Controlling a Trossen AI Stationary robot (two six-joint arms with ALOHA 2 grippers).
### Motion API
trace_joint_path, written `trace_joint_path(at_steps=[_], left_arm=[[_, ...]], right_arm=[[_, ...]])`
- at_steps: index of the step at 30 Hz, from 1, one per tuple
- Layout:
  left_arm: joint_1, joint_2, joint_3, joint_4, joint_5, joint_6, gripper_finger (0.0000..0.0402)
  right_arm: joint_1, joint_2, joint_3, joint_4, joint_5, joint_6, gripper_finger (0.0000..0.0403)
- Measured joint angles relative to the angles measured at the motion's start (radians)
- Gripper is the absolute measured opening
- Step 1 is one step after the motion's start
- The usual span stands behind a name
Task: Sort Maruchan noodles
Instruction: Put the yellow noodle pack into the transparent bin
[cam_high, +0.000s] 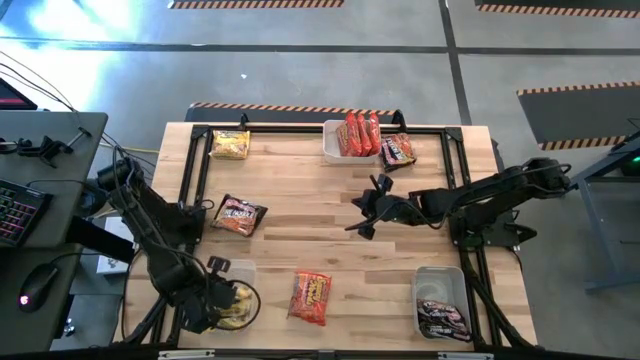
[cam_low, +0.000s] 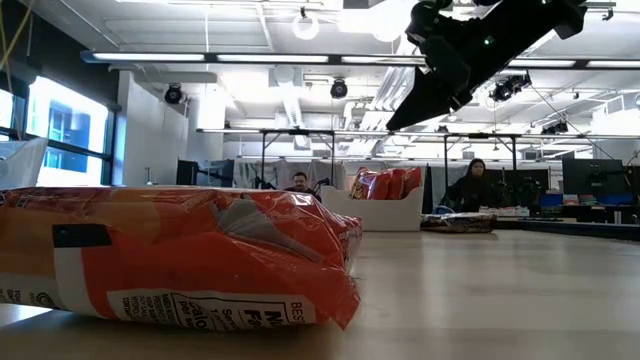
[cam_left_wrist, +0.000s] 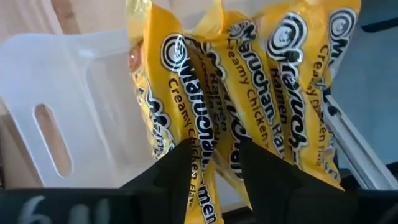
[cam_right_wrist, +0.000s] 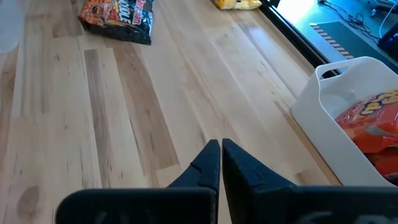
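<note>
My left gripper (cam_high: 228, 300) hangs, pointing down, over the clear tub (cam_high: 243, 266) at the table's near left corner, where several yellow Maruchan noodle packets (cam_left_wrist: 280, 81) stand on edge. Its fingers are open, one on each side of one yellow packet (cam_left_wrist: 214, 158). My right gripper (cam_right_wrist: 221, 155) is shut with nothing in it and hovers above bare wood at mid table (cam_high: 362, 212). Loose on the table lie a yellow packet (cam_high: 230, 145), a dark brown one (cam_high: 240, 215), another dark one (cam_high: 398, 150) and a red-orange one (cam_high: 311, 297). My left gripper comes from above with its fingers (cam_left_wrist: 180, 165) lying across the upper edge of one yellow packet (cam_left_wrist: 214, 140), which stands on edge in the tub among the others. I cannot tell whether the fingers touch it.
A tub (cam_high: 332, 148) at the far edge holds red-orange packets (cam_high: 358, 135); a tub (cam_high: 440, 275) at the near right holds dark packets (cam_high: 440, 318). A black frame (cam_high: 300, 127) runs round the tabletop. Bare wood lies across the middle. People sit in the room beyond the table.
</note>
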Motion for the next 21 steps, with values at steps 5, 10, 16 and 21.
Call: trace_joint_path(at_steps=[5,10,16,21], left_arm=[[-0.004,-0.006,0.0,0.004,0.01,-0.06,0.013],[-0.005,-0.038,0.0,0.011,0.01,-0.133,0.0131],[-0.005,-0.095,0.0,0.009,0.019,-0.233,0.0131],[-0.004,-0.126,0.001,0.009,-0.097,-0.252,0.0131]], right_arm=[[0.0,0.0,0.0,-0.004,-0.001,-0.001,0.0],[0.0,0.0,0.0,-0.004,-0.032,-0.005,0.0],[-0.001,0.008,-0.007,-0.004,-0.108,0.081,0.0],[-0.002,0.063,-0.008,0.016,-0.207,0.069,0.0]])
